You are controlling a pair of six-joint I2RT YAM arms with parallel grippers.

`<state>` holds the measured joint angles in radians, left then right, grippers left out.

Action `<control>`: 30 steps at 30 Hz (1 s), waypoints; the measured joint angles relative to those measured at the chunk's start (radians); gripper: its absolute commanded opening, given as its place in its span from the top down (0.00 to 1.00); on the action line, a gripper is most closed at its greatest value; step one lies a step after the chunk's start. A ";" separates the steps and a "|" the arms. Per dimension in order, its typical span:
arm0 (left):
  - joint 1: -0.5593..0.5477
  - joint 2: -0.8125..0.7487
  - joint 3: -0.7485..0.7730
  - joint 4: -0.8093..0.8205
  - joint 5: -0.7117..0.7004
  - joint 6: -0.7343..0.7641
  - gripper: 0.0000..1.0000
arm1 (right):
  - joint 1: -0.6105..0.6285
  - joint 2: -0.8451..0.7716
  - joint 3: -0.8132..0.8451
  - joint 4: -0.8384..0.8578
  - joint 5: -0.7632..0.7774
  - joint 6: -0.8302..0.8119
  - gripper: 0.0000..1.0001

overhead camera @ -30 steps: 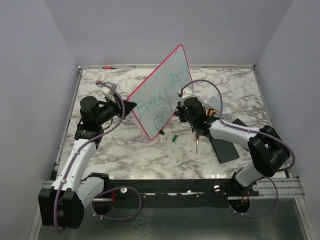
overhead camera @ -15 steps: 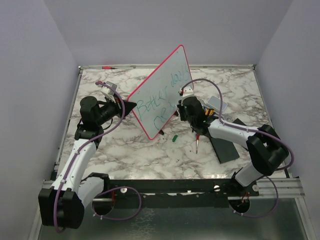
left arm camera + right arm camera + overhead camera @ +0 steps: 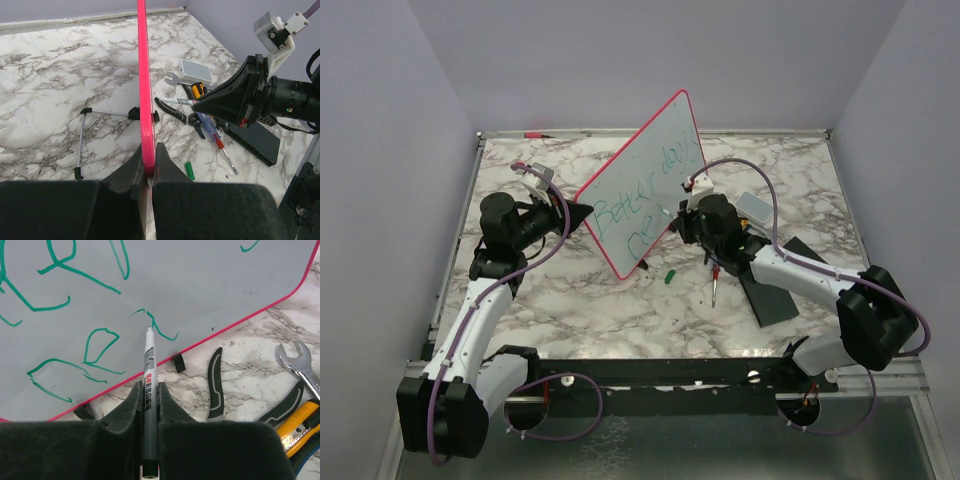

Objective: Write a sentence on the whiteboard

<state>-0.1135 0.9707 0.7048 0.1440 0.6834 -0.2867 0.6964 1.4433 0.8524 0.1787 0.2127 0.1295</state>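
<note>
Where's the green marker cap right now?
In the top view, the green cap lies on the table near centre, between the whiteboard and the red-handled screwdriver.

A white-and-grey marbled surface [image 3: 570,310] fills the middle of the overhead view, with a thin metal rim [image 3: 770,131] along its far edge. Plain lavender walls [image 3: 620,60] close in at the back, left and right under soft, even light. A dark rail [image 3: 660,370] crosses the bottom of the frame.
</note>
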 measured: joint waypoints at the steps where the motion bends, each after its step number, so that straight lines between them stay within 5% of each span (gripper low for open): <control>1: 0.000 0.000 0.000 0.000 0.000 0.000 1.00 | 0.000 0.000 -0.003 0.000 -0.009 0.000 0.99; 30: 0.000 -0.001 0.000 -0.001 0.000 0.000 1.00 | 0.000 0.029 -0.003 0.057 -0.072 0.000 0.99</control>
<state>-0.1135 0.9695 0.7048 0.1429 0.6834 -0.2863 0.6964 1.4723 0.8497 0.2356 0.1406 0.1295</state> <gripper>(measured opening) 0.038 0.084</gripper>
